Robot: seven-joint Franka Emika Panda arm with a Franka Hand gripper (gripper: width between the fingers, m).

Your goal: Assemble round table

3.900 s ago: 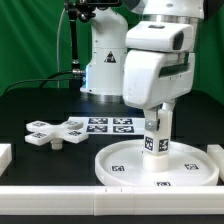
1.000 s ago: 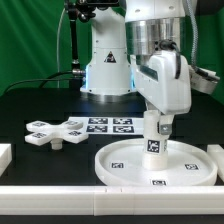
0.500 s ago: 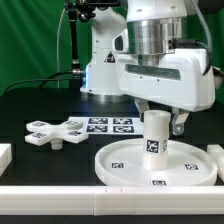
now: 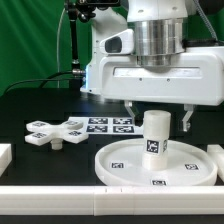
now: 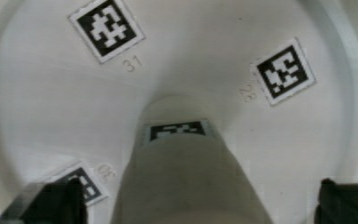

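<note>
The large round rimmed disc [image 4: 120, 165] lies flat on the black table near the front. The short thick cylinder [image 4: 155, 136] stands upright on the disc, a square tag on its side. My gripper [image 4: 160, 116] hangs directly over the cylinder, open, with one finger on each side and a gap to the cylinder on both. In the wrist view the cylinder [image 5: 190, 170] rises between the dark fingertips [image 5: 60, 202], and the tagged disc [image 5: 176, 60] lies below it. The cross-shaped piece [image 4: 55, 132] lies loose at the exterior view's left.
The marker board [image 4: 108, 125] lies flat behind the disc, in front of the arm's base [image 4: 105, 60]. A white rail [image 4: 60, 203] runs along the table's front edge. Small white blocks sit at the left edge [image 4: 4, 155] and the right edge [image 4: 215, 152].
My jaws have spread wide and let go of the cylinder, which stays upright on the disc. The wrist has turned, so the hand's broad side now faces the exterior camera.
</note>
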